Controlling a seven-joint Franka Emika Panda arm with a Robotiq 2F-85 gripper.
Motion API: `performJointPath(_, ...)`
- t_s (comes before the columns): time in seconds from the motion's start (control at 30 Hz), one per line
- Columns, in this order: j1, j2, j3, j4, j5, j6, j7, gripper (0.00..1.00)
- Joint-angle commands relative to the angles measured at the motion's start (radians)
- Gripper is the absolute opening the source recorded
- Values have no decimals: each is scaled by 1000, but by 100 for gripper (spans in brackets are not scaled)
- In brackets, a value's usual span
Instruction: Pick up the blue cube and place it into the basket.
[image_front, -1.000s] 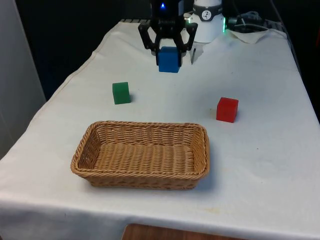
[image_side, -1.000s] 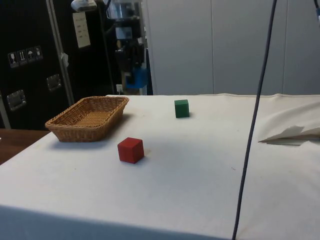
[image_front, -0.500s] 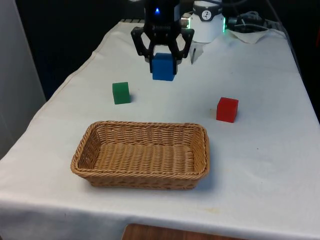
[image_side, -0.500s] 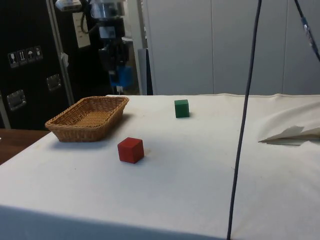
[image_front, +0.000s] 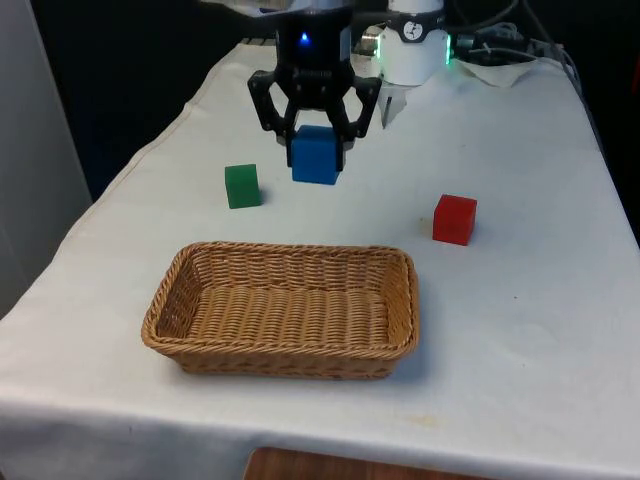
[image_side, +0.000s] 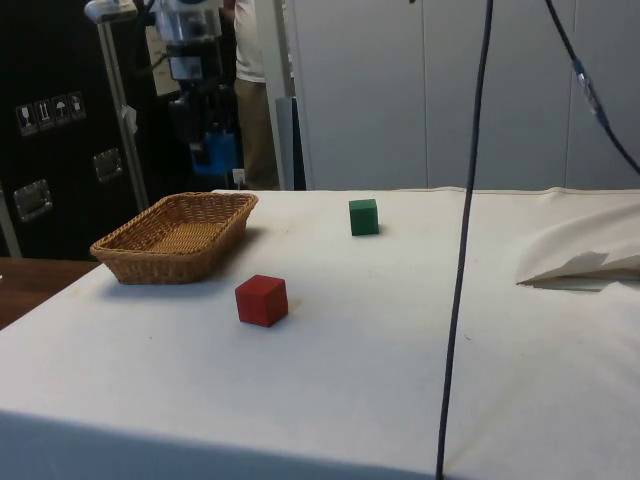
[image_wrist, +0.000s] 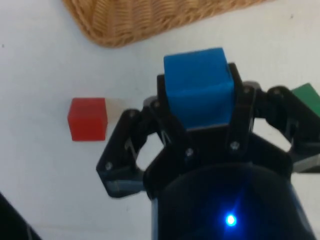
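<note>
Blue cube (image_front: 316, 156) pinched between closed gripper (image_front: 317, 150) fingers, aloft beyond basket's (image_front: 180, 272) far rim; its top is hidden between the fingers. Green cube (image_front: 241, 186) toward front view's left, red cube (image_front: 454, 219) right, both apart. Basket interior open. Person (image_side: 258, 90) partly cut off behind in side view.

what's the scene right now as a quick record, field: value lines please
gripper: shut on the blue cube, held in the air above the white cloth
basket: wicker basket, nothing in it, nearer the camera than the gripper in the front view
green cube: on the cloth, toward the front view's left
red cube: on the cloth, toward the front view's right
task status: cube lifted, not yet over the basket
</note>
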Motion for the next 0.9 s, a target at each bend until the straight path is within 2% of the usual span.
performJointPath(0.0, -2, 15, 0, 24, 1, -20, 2, 0)
performJointPath(0.17, -3, 70, -2, 110, 1, -37, 3, 0)
performJointPath(0.2, -1, 54, -2, 84, 0, -17, 0, 0)
performJointPath(0.23, -3, 79, -2, 123, 1, -39, 3, 0)
performJointPath(0.33, -4, 112, -3, 171, 1, -44, 3, 0)
performJointPath(0.5, 1, 147, -3, 216, -1, -38, 9, 0)
performJointPath(0.53, -1, 137, -3, 202, 0, -26, 3, 0)
performJointPath(0.67, 4, 188, -2, 256, 0, -20, 20, 0)
performJointPath(0.87, 8, 222, 1, 277, 1, 8, 33, 0)
